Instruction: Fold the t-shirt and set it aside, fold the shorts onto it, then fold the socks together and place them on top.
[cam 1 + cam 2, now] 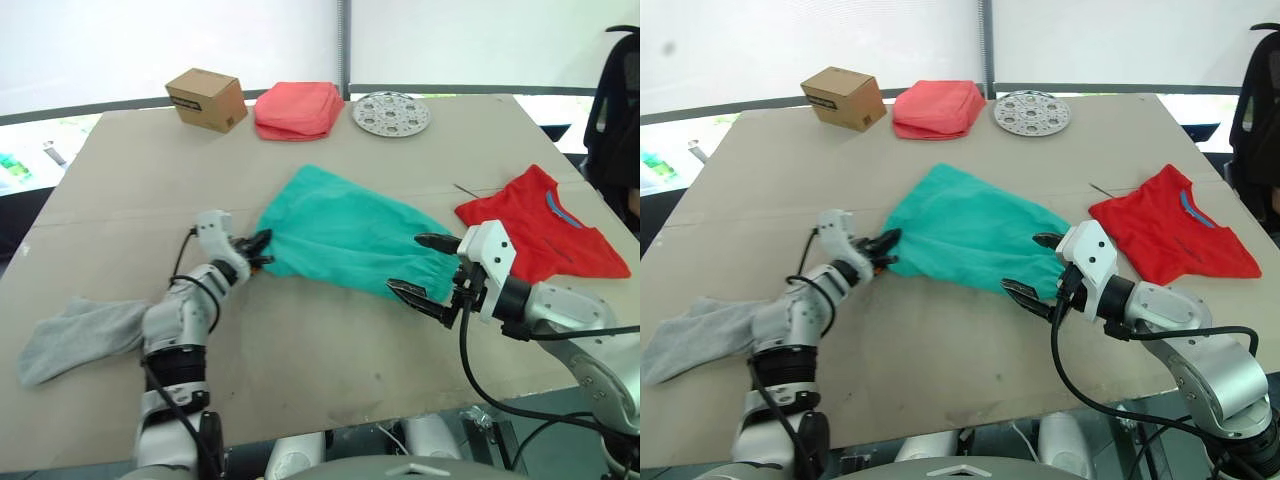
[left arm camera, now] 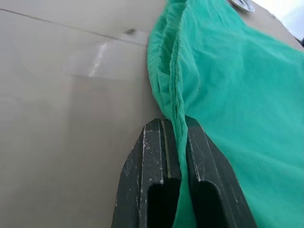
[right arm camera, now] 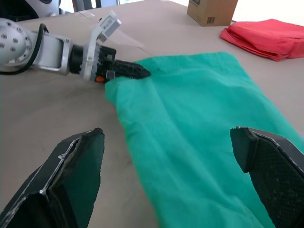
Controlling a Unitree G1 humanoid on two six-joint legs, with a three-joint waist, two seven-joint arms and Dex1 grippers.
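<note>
Shorts: spread flat near the middle of the table, teal-green, one end toward the left, the other end toward the near right. Left near edge bunched into a ridge of folds.

Left gripper: clenched on that bunched left edge of the shorts, fabric pinched between both black fingers. Positioned at the left side of the shorts, low over the tabletop.

Right gripper: released, fingers spread wide apart. Positioned at the near right end of the shorts, one fingertip over the fabric edge, the other just off it over bare table. Nothing held between the fingers.

T-shirt: bright red, lying to the right of the shorts, near the right table edge, apart from the shorts. Blue label visible at the neck. Partly folded, outline irregular.

Socks: light grey, lying at the near left edge of the table, well apart from the shorts, beside the left arm. Number of separate pieces not discernible.

Far side of table, left to right: cardboard box, coral-pink folded cloth, round perforated metal disc. All three well apart from the shorts.

Black office chair: beyond the far right corner of the table.
</note>
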